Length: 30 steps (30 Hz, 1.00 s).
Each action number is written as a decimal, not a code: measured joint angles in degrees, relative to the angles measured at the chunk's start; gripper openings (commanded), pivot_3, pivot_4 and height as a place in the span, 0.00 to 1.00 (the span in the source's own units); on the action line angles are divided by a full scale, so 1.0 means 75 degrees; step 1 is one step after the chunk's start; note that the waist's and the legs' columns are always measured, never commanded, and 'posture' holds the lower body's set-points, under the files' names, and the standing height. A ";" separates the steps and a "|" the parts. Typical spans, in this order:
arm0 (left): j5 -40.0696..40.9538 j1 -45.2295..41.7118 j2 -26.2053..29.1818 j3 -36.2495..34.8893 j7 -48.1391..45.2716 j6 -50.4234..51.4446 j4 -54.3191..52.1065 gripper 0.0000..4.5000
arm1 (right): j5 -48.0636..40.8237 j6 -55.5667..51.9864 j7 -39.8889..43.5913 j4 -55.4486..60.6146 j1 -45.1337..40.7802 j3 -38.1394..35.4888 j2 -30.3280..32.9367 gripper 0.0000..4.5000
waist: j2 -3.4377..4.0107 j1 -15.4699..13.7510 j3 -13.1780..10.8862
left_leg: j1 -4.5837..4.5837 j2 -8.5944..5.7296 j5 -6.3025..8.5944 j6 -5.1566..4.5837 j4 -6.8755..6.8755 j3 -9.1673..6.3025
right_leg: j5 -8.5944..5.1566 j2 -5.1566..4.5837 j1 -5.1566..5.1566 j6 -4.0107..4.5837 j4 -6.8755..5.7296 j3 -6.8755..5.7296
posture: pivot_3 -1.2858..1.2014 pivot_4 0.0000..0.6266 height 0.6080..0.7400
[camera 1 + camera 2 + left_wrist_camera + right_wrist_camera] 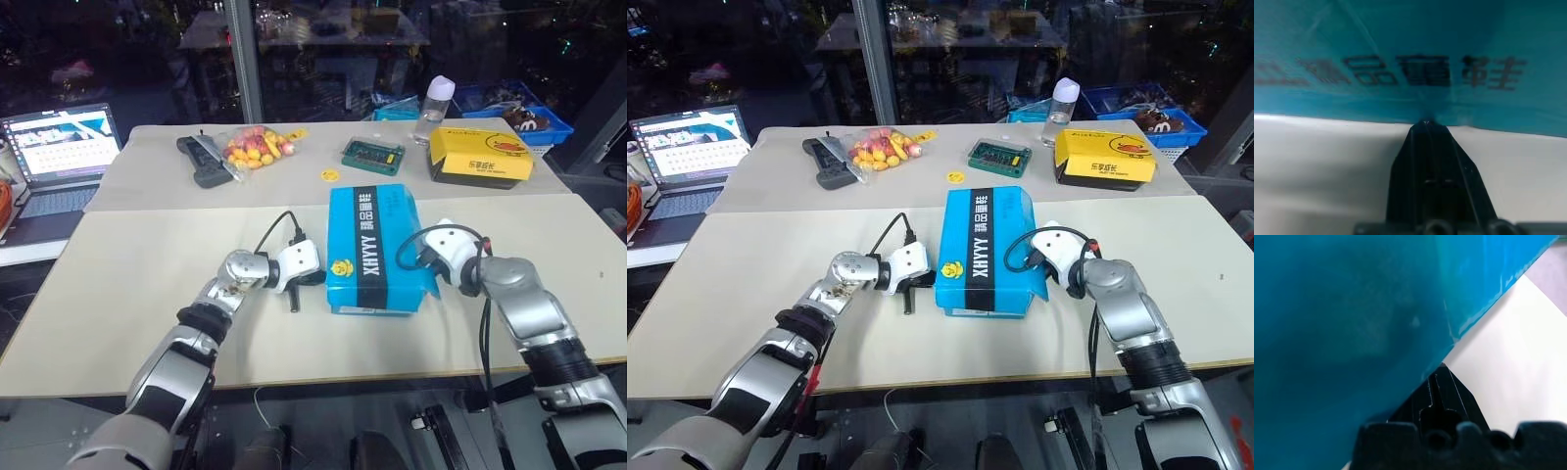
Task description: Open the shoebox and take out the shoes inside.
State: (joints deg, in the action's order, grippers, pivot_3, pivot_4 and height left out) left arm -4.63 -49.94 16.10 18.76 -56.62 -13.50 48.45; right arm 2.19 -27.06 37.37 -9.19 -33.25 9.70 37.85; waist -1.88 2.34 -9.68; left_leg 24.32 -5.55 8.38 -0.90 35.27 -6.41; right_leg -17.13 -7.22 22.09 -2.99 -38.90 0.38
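The shoebox (pixel 377 250), bright blue with a black lettered band and a yellow emblem, lies on the near table with its lid down. The shoes are out of view. My left gripper (pixel 320 279) sits at the box's left side. In the left wrist view its fingers (pixel 1425 161) are shut together, with the tip at the bottom edge of the blue wall (pixel 1410 58). My right gripper (pixel 427 266) is at the box's right side. Its fingers (pixel 1442 391) are also shut, with the tip under the blue wall's lower edge (pixel 1352 323). Neither gripper holds anything.
On the far table stand a yellow box with a black base (pixel 482 157), a clear bottle (pixel 434 108), a green case (pixel 372 153), a bag of colourful pieces (pixel 257 147) and a black device (pixel 201 159). A laptop (pixel 61 147) is at the far left, a blue crate (pixel 519 113) at the back right.
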 measured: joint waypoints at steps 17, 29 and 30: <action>0.0803 0.3382 0.3256 -0.2045 -0.0620 0.2193 -0.4425 0.00 | 0.0261 -0.0488 0.0210 0.0643 -0.0925 0.1171 -0.2992 0.02 | 0.0009 0.0268 -0.0002 | 0.0011 0.0058 0.0012 0.0023 -0.0031 -0.0001 | 0.0019 0.0081 0.0119 0.0014 -0.0048 0.0081 | 0.52 0.24 0.95; 0.0914 0.3681 0.2822 -0.1951 -0.0230 0.2966 -0.5278 0.00 | 0.0284 -0.0488 0.0166 0.0436 -0.0923 0.1066 -0.2632 0.02 | 0.0013 -0.0062 -0.0005 | 0.0020 0.0058 0.0006 0.0035 -0.0027 0.0004 | 0.0038 0.0086 0.0111 0.0046 -0.0025 0.0079 | 0.52 0.24 0.95; 0.0885 0.3548 0.2745 -0.1852 -0.0210 0.2961 -0.5193 0.00 | 0.0288 -0.0486 0.0167 0.0423 -0.0918 0.1028 -0.2529 0.02 | 0.0012 -0.0057 -0.0005 | 0.0024 0.0058 0.0005 0.0036 -0.0027 0.0004 | 0.0038 0.0086 0.0115 0.0047 -0.0029 0.0079 | 0.52 0.24 0.95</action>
State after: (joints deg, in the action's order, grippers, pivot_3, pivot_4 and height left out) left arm 2.01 -23.33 36.68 4.87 -58.19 8.71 9.51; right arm 4.36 -30.71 38.62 -6.01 -40.13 17.41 18.88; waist -1.78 1.91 -9.72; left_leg 24.50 -5.11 8.41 -0.63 35.07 -6.38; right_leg -16.84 -6.58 22.95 -2.64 -39.11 0.97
